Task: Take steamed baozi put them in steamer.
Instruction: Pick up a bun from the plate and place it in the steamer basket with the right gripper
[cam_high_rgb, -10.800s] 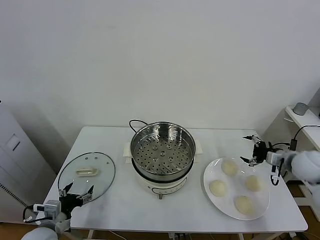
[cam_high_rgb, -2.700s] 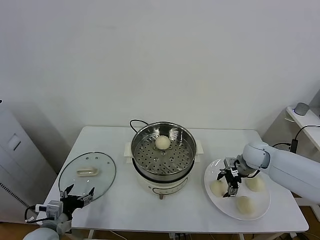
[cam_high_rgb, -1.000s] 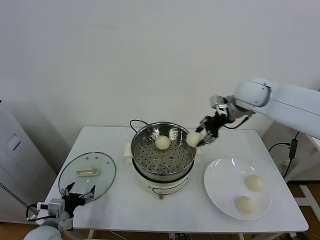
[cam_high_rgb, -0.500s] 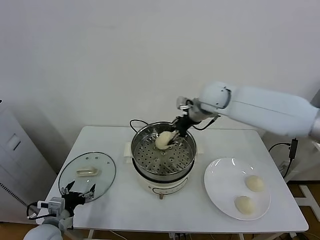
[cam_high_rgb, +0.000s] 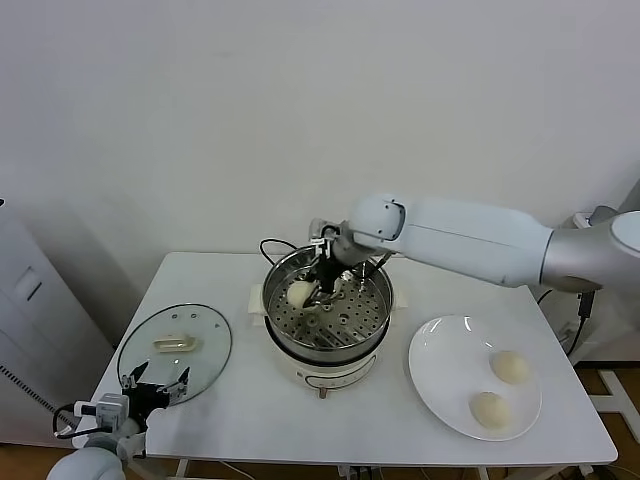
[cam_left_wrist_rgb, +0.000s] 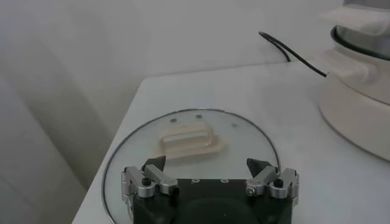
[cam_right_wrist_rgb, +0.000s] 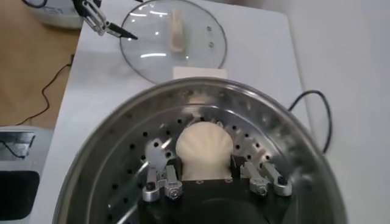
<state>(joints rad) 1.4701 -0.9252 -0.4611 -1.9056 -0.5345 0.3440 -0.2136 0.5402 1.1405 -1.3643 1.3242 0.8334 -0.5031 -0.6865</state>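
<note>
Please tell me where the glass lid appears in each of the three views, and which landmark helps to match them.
Head view: the glass lid lies flat on the table's left side.
Left wrist view: it lies just beyond the open left gripper.
Right wrist view: it lies past the steamer rim.
Shared landmark: the lid's white handle.

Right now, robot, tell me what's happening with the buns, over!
Right gripper in steamer, shut on a baozi. Left gripper open, parked by glass lid. Two buns wait on plate. Nothing blocking.
</note>
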